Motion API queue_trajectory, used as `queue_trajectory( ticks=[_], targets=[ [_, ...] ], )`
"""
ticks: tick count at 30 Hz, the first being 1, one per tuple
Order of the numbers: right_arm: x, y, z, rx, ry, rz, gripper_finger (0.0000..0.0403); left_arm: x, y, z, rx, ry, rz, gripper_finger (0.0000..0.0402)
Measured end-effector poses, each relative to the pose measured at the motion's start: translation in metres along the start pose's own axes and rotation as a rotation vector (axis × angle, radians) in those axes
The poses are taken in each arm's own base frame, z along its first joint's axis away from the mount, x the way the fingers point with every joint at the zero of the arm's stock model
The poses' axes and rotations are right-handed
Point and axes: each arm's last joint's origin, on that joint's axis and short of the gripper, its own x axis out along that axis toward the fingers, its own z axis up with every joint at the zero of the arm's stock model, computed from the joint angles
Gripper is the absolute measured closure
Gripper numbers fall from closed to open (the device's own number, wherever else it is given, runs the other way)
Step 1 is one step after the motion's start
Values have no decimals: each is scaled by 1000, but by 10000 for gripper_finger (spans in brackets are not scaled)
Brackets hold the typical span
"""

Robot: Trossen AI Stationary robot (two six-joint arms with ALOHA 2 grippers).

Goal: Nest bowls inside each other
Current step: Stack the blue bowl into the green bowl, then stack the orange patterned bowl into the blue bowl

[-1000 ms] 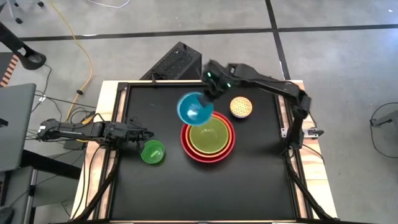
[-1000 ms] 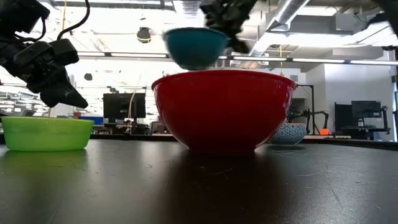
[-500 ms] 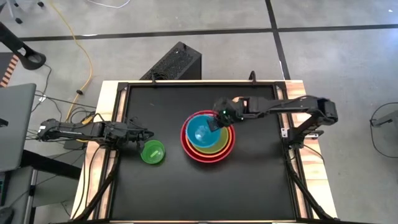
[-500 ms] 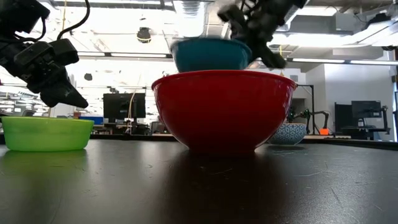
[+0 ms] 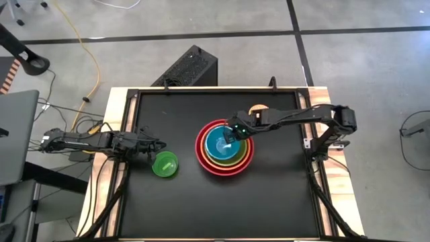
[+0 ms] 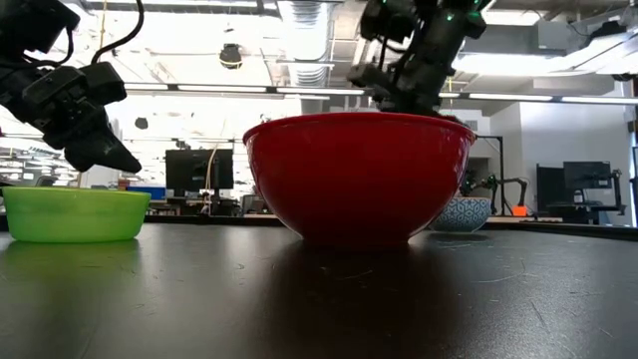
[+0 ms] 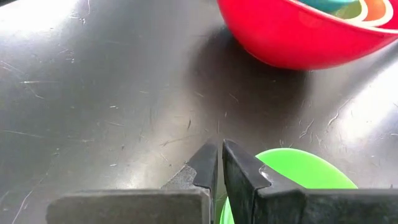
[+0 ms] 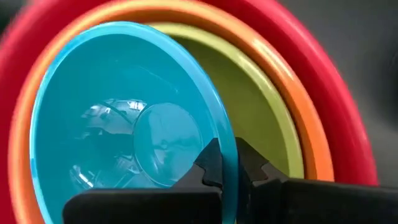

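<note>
A red bowl [image 5: 201,153] holds an orange bowl [image 5: 248,156] and a lime green bowl [image 5: 235,156]. The blue bowl [image 5: 218,143] sits low inside them, off toward the stack's far side, with my right gripper [image 5: 232,132] shut on its rim. In the low view the red wall [image 6: 359,175] hides it. The small speckled bowl [image 5: 257,108] stands behind the stack, half hidden by my right arm. The bright green bowl [image 5: 165,164] rests on its base at the left, beside my shut left gripper [image 7: 219,163]. My right gripper pinches the blue bowl's rim [image 8: 232,146] on the bowl's right side, one finger [image 8: 210,163] inside the bowl and one finger [image 8: 250,164] outside. The fingers slant down from the table's far right. The bowl lies tilted within the lime green bowl; whether it rests there I cannot tell.
A black box [image 5: 190,67] stands on the floor just past the table's far edge. The wooden table frame [image 5: 115,114] borders the black top. Bare black top [image 5: 222,208] lies between the stack and the near edge.
My right gripper has carried the blue bowl from above the stack's far left edge toward the near edge and down into the stack, rolling its wrist on the way. The bowl has sunk below the red rim. The arm now covers part of the speckled bowl.
</note>
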Motion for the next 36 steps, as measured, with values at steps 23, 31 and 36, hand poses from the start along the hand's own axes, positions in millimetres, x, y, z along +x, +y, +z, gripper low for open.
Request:
queue_trajectory(
  ticks=[23, 31, 36],
  targets=[
    [2, 2, 0, -29, 75, -9, 270, 0, 0, 0, -10, 0, -2, 388],
    [-42, 20, 15, -89, 55, 17, 259, 0, 0, 1, -12, -9, 5, 388],
    [-66, 24, 26, -122, 5, -34, 266, 0, 0, 1, -16, -12, 7, 388]
  ],
)
